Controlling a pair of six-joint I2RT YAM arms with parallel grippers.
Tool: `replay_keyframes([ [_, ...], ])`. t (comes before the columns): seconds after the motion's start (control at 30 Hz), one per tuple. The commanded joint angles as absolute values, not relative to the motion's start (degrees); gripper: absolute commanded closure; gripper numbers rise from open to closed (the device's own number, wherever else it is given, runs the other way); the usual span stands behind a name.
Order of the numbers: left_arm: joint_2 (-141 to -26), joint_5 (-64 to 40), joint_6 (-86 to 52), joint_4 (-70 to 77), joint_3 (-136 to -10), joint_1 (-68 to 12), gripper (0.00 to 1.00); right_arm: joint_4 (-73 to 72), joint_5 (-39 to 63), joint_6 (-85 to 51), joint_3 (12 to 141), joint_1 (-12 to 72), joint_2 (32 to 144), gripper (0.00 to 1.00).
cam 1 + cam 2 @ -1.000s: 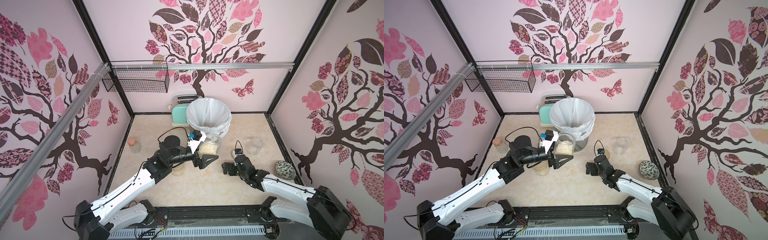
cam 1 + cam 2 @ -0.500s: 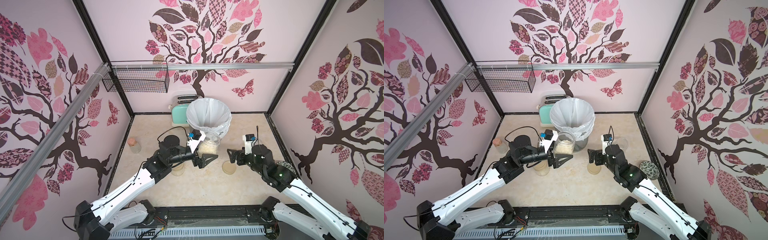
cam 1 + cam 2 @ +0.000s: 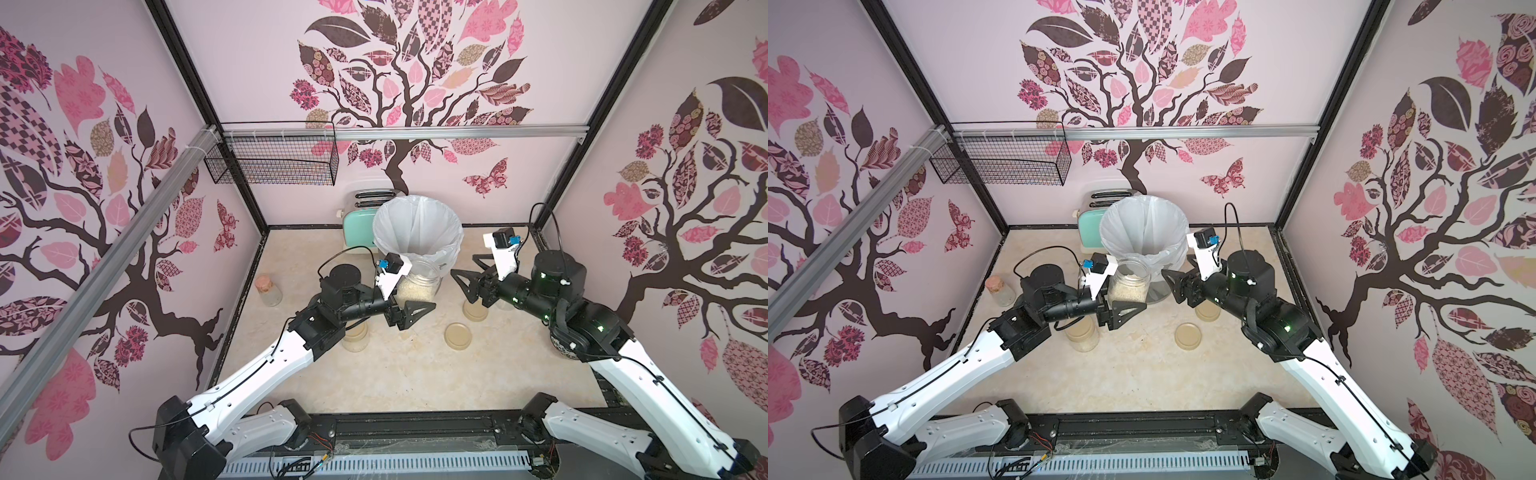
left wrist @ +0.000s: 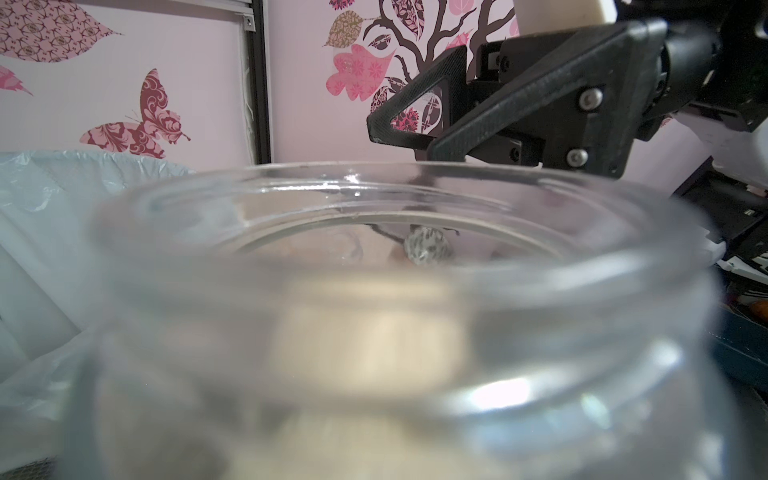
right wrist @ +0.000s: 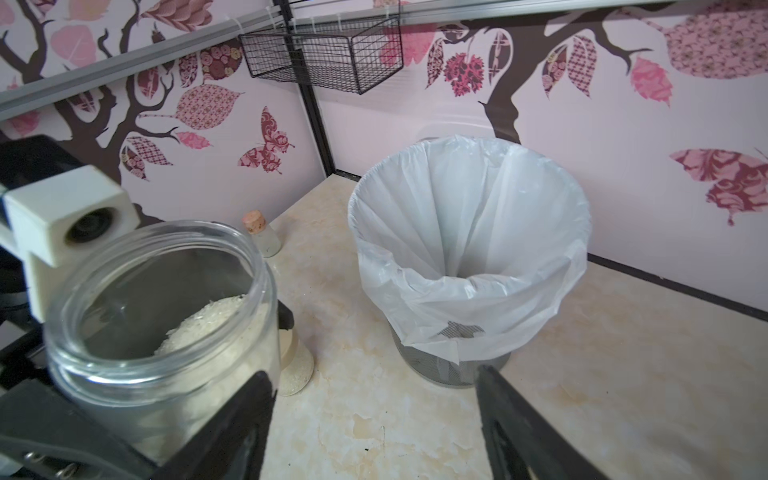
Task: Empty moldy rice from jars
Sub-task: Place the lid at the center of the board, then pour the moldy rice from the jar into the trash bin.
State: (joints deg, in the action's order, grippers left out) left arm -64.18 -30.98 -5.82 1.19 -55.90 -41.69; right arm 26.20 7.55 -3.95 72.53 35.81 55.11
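Right wrist view tells most, Ben; the left gripper (image 3: 1128, 293) pinches the held jar (image 3: 419, 282) by its glass wall, lid off, mouth up; the moldy rice (image 5: 208, 320) sits heaped in its lower part.

Where is it against the bin, Ana?

Off the table, close by the lined bin (image 3: 417, 224), on its near-left side; the mouth is beside the rim, not over it.

So a tip begun here throws grains onto the table; it should cross the rim first, I judge. The right gripper (image 3: 464, 266)?

Fingers spread, nothing between them; it hovers just right of the jar, on the near side of the bin.

Close company; a sideways drift could knock the glass or shove the bin, which looks light. The grip?

Two fingers on smooth round glass; as the jar tilts and the rice shifts, it may turn or slip.

Anything below?

A loose lid (image 3: 458, 336) lies on the table to the near right; a lidded jar (image 3: 355, 337) stands under the left arm; a dropped jar could strike either.
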Motion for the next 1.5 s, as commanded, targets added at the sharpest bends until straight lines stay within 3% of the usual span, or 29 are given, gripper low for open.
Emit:
replay_keyframes([
  [0.0, -64.2, -33.3, -6.0, 7.0, -58.9, -40.0, 0.37, 28.0, 14.8, -0.8, 76.3, 35.6, 56.4, 0.26],
  [0.43, -67.0, -37.4, -3.4, 4.3, -63.5, -33.2, 0.37, 39.1, 33.9, 11.9, 99.6, 35.1, 70.7, 0.39],
  [0.83, -72.2, -48.0, -1.5, 0.6, -70.5, -28.0, 0.37, 57.8, 37.4, 21.9, 126.8, 34.1, 89.0, 0.45],
  [1.47, -77.7, -55.3, 9.5, -13.7, -78.9, -26.7, 0.37, 64.4, 39.6, 24.3, 131.9, 33.9, 95.4, 0.55],
])
